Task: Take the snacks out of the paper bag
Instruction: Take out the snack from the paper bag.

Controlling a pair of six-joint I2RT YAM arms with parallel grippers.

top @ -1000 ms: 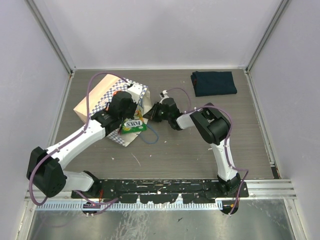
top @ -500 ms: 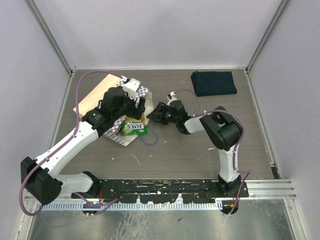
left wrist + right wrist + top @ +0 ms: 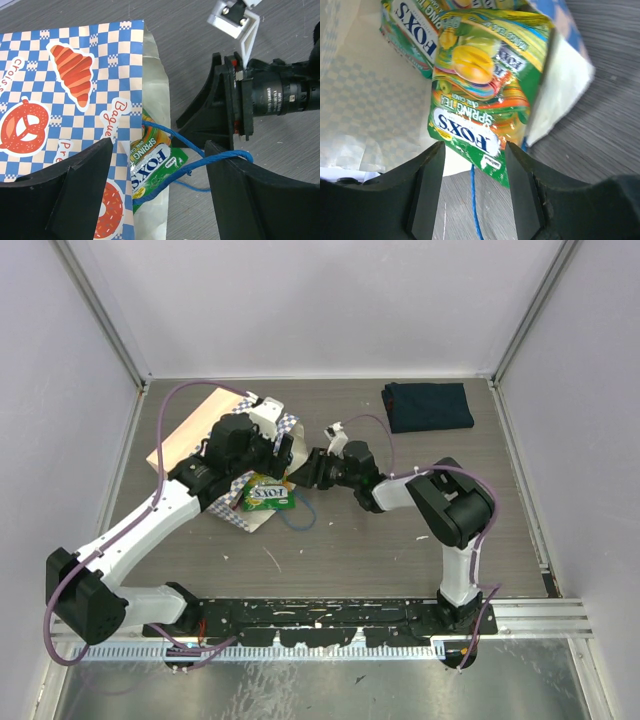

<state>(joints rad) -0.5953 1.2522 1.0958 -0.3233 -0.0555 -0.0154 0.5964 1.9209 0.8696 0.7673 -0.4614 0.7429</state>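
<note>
The paper bag point(image 3: 205, 435) lies on its side at the left, its checkered band point(image 3: 65, 90) towards the mouth. A green snack packet point(image 3: 268, 496) pokes out of the mouth onto the table. My left gripper point(image 3: 278, 454) hovers open over the mouth, the packet point(image 3: 155, 160) between its fingers below; a blue cord handle point(image 3: 215, 161) rests across its right fingertip. My right gripper point(image 3: 304, 470) is open at the mouth, its fingers on either side of the green packet's point(image 3: 480, 100) lower edge without touching it. A second packet point(image 3: 410, 35) lies deeper in the bag.
A dark navy folded cloth point(image 3: 428, 406) lies at the back right. A loop of blue cord point(image 3: 298, 517) trails on the table in front of the bag. Grey walls close in the table on three sides.
Both grippers were shut a second ago and now stand open. The left gripper has risen a little over the bag's mouth; the right gripper has risen a little at the green packet.
</note>
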